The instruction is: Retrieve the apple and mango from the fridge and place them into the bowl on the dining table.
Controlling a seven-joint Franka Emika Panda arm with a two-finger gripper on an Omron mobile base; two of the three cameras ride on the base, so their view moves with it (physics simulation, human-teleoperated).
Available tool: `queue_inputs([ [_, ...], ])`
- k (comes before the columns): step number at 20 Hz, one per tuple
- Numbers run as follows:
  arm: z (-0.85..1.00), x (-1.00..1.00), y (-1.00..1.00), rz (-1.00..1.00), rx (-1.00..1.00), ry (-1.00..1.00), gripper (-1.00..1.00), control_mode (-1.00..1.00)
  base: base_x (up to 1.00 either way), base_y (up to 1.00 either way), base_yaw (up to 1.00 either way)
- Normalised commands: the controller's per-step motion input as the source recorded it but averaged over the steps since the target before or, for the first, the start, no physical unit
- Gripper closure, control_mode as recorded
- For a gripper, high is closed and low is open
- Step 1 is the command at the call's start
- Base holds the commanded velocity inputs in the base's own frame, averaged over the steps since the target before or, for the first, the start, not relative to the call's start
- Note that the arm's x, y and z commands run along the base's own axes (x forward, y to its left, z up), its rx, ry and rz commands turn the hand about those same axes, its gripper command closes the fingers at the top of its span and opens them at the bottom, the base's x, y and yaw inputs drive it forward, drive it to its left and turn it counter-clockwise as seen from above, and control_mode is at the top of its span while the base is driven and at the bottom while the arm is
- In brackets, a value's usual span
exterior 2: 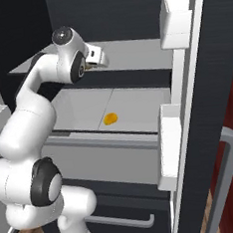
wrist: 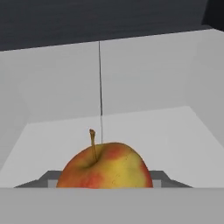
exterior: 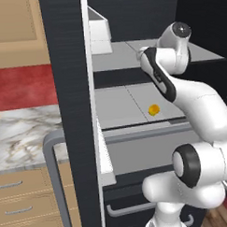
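Apple (wrist: 105,168) upright, stem up, betw jaws of gripper (exterior 2: 97,57), grip unclear; on fridge (exterior 2: 137,106) shelf.

The fridge (exterior: 71,112) stands open, its dark door edge running top to bottom left of centre, a grey bar handle (exterior: 53,178) at seven o'clock; grey shelves lie inside, and the apple (exterior: 154,110) sits alone on the middle shelf, just right of centre; the white arm (exterior: 199,116) rises from five o'clock and bends toward one o'clock over the upper shelf; a marble desk (exterior: 22,133) lies at nine o'clock, tan drawers beneath it.
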Motion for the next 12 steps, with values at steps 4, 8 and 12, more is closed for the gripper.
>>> queue_inputs([
  [4,0.00,-0.96,-0.01,0.00,0.00,-0.03,1.00,-1.00,0.00,0.00,0.00],
  [8,0.00,-0.66,-0.02,0.00,0.00,-0.01,1.00,1.00,-0.22,-0.01,0.00],
  [12,0.00,0.00,0.00,0.00,0.00,0.00,1.00,1.00,-0.92,-0.03,0.00],
])
